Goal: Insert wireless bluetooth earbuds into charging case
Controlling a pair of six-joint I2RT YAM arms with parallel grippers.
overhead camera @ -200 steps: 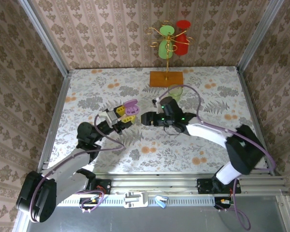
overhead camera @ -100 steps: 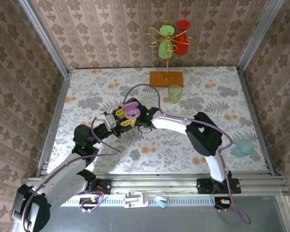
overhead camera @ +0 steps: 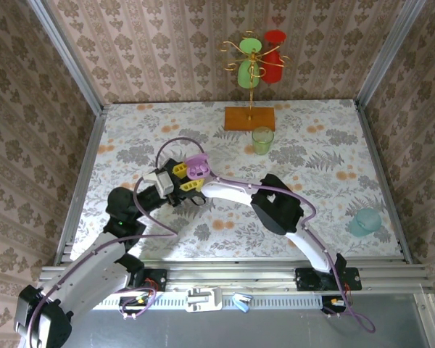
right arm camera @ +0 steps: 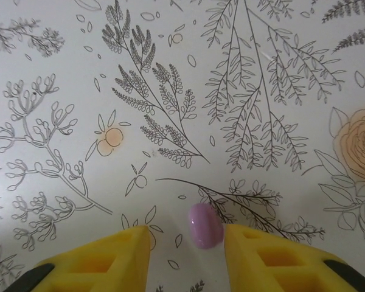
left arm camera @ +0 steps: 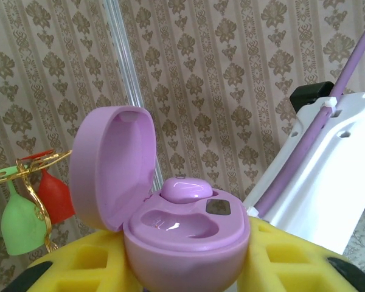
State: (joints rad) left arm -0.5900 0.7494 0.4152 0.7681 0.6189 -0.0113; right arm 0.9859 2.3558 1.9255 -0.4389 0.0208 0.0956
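1. Right end effector (right arm camera: 187, 240): fingers partly open, pointing down at the desk (right arm camera: 280, 91), holding nothing.
2. Loose earbud (right arm camera: 205, 225) lies on the desk between those fingers, just beside the one on the view's right. Whether it touches that finger is unclear.
3. Its long axis runs roughly along the fingers' reach, so closing would pinch its narrow width.
4. Left end effector (left arm camera: 185, 267) clamps the open case (left arm camera: 176, 234). One earbud (left arm camera: 185, 188) is seated and the near socket (left arm camera: 170, 225) is empty.
5. The right arm is nearer the loose earbud, so it likely makes the pick.

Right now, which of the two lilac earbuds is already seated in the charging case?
The earbud in the far socket of the open case. The other earbud lies loose on the table between the right jaws.
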